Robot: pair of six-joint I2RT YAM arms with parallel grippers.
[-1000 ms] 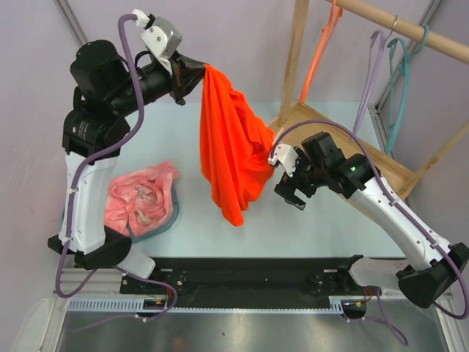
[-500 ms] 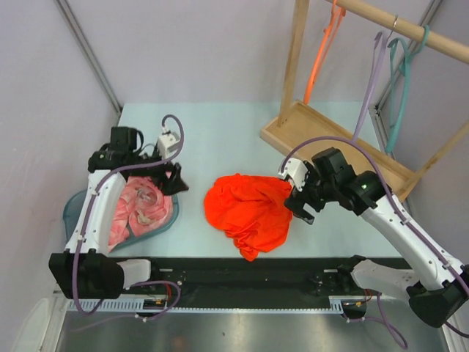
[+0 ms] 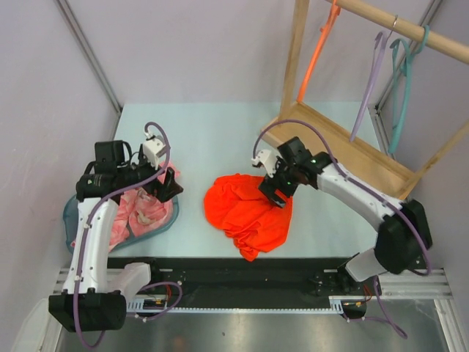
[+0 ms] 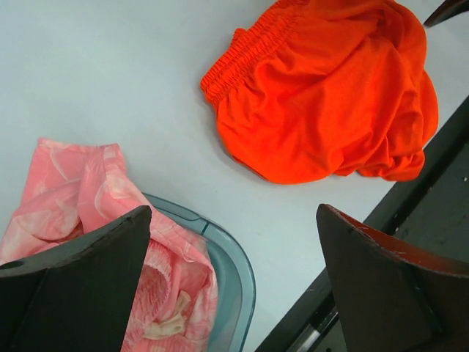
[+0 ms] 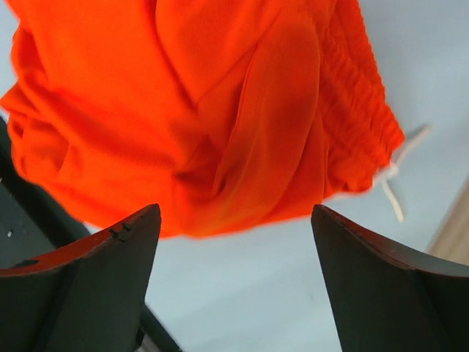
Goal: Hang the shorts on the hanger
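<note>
Your left pincer (image 3: 171, 188) and right pincer (image 3: 275, 195) gape empty. A pale pink garment (image 3: 143, 210) fills the teal plastic basin (image 4: 236, 262), near crumpled orange-red fabric shorts (image 3: 245, 211).

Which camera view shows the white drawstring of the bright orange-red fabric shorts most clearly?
The right wrist view: the white drawstring trails from the shorts' gathered waistband onto the pale table. The left wrist view shows the waistband but no cord. In the top view it cannot be made out.

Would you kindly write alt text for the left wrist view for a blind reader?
Orange shorts lie crumpled on the pale table, waistband toward the left. Lower left, a pink garment lies in a teal basin. Two dark fingers, spread apart, fill the bottom corners.
</note>
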